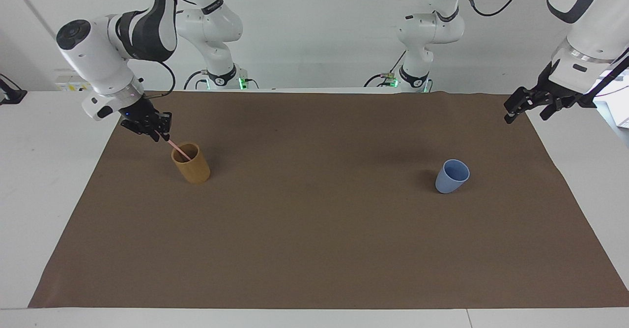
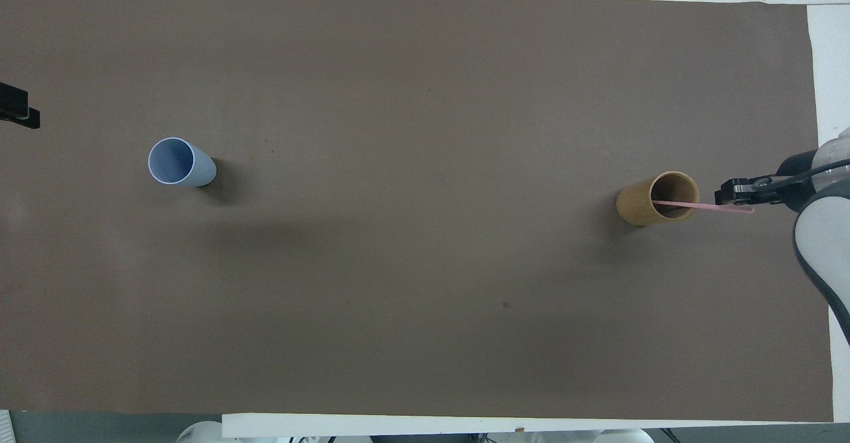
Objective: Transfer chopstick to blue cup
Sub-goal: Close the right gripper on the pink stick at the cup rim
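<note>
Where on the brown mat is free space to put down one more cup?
The wide brown mat between the tan cup and the blue cup is bare. Crowded only at the tan cup, where the right gripper meets the chopstick.

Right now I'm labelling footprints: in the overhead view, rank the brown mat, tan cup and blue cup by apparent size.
1. Brown mat, by far the largest.
2. Tan cup.
3. Blue cup, somewhat smaller than the tan cup.

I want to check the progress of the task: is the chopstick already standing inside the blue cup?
No. The blue cup shows an empty interior, while the chopstick has its lower end in the tan cup, near the right hand.
</note>
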You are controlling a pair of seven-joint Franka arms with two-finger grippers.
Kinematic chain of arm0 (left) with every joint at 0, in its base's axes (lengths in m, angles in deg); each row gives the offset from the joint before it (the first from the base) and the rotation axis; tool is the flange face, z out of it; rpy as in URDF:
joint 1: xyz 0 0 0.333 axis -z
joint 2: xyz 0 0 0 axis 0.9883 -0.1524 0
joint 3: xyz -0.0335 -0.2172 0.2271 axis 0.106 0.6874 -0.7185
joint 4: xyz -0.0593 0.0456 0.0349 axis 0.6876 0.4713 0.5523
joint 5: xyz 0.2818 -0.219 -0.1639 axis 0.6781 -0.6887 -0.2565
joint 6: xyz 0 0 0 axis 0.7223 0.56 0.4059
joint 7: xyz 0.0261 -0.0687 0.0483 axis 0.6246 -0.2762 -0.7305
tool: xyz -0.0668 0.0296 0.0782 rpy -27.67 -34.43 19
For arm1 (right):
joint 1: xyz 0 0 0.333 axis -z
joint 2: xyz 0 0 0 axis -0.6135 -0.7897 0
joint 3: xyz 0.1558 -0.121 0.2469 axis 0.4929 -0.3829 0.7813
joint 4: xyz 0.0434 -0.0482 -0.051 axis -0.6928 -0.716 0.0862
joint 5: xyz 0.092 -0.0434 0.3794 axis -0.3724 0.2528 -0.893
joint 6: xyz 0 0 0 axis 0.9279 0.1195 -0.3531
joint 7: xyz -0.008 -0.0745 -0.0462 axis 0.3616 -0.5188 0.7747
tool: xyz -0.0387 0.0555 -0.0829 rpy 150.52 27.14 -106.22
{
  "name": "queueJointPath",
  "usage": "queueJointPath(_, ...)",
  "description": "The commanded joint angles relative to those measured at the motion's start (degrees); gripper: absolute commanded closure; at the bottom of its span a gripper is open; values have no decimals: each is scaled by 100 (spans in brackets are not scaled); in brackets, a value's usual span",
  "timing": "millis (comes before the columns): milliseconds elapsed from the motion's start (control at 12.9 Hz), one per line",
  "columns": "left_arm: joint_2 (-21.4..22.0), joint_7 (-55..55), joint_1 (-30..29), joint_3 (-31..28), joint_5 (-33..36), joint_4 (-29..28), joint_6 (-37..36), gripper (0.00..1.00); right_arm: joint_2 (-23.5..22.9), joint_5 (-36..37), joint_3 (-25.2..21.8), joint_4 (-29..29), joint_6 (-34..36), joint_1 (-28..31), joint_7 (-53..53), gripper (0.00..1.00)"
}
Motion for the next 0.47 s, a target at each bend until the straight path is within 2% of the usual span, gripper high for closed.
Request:
queueJointPath(0, 60, -35, -62, 34, -38, -49, -60, 0, -70, -112, 25, 114, 200, 45, 315, 68)
queueJointPath(389, 60, -35, -71, 43, -38, -49, -60, 0, -26, -103, 16, 27, 236, 88, 1237, 67)
